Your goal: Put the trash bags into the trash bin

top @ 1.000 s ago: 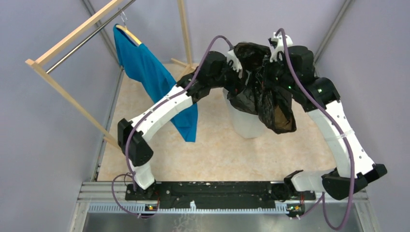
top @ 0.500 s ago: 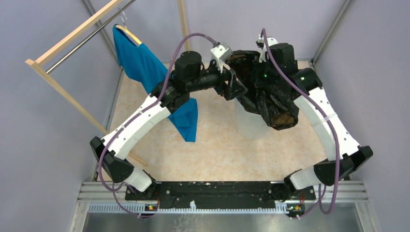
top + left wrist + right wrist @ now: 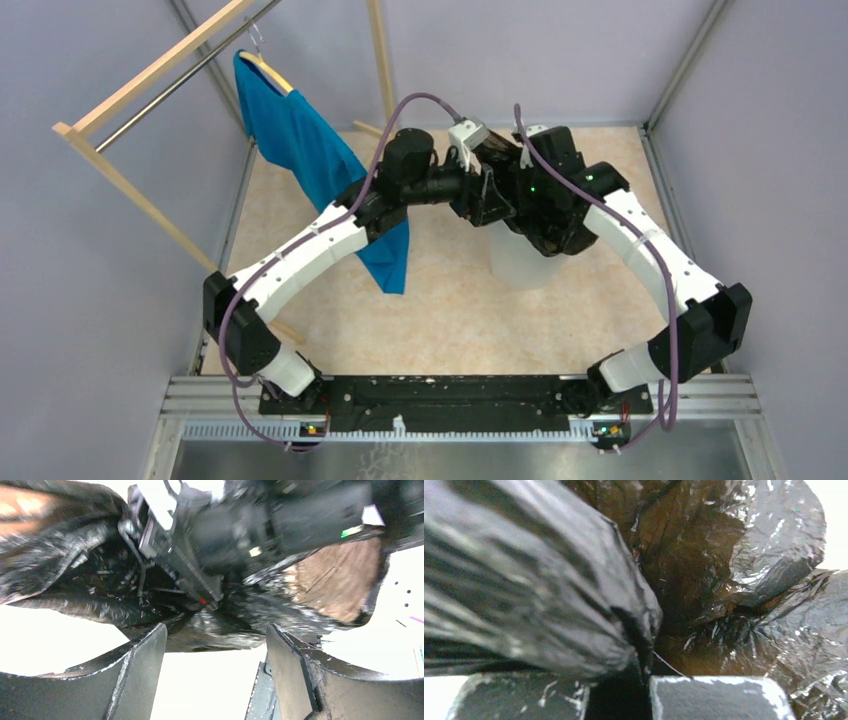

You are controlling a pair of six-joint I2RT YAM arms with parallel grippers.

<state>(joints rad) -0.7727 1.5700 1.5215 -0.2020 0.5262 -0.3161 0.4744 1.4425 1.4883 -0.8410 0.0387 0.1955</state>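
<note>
The black trash bag (image 3: pixel 562 240) is bunched at the mouth of the frosted-white trash bin (image 3: pixel 512 265), mostly under both wrists. My right gripper (image 3: pixel 548 222) points down over the bin and is shut on a fold of the bag (image 3: pixel 574 580), with film pinched between its pads (image 3: pixel 719 697). My left gripper (image 3: pixel 495 200) is open and empty just left of the bag. In the left wrist view its fingers (image 3: pixel 140 665) stand apart below the crinkled bag (image 3: pixel 215 630), with white bin wall (image 3: pixel 200 680) between them.
A blue T-shirt (image 3: pixel 300 140) hangs from a wooden rack (image 3: pixel 150 70) at the back left, close to my left forearm. Grey walls enclose the beige floor (image 3: pixel 450 320) on three sides.
My right wrist has come down toward the bin. The bag, which hung wide over the bin's right side, is now lower and bunched at the bin mouth.
</note>
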